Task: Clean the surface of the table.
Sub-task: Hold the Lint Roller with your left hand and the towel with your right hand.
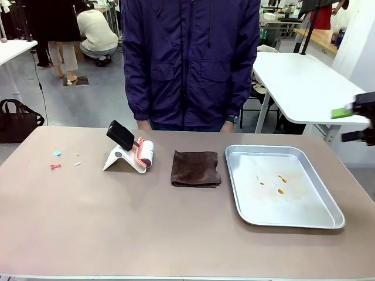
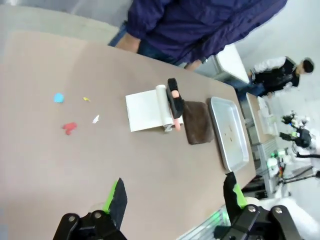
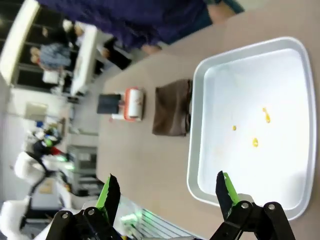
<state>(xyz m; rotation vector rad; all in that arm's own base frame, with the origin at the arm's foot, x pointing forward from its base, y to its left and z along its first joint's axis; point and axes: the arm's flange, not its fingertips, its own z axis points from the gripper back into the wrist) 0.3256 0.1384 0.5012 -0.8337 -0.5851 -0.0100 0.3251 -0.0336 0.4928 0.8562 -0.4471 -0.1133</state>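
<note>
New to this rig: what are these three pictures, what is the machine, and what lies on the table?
It is one moment seen by three cameras. The front view looks across the taupe-brown table at a person in a dark purple jacket. The other two look down from the wrists of two robot arms; the black, green-padded prongs at the bottom are the left pincer and right pincer, both open and holding nothing. On the table lie small coloured scraps, a lint roller with a black handle on a white stand, a folded brown cloth and a shallow silver metal tray with orange spots.

lint roller (image 1: 143, 154), brown cloth (image 1: 196, 168), silver tray (image 1: 304, 200)
</note>
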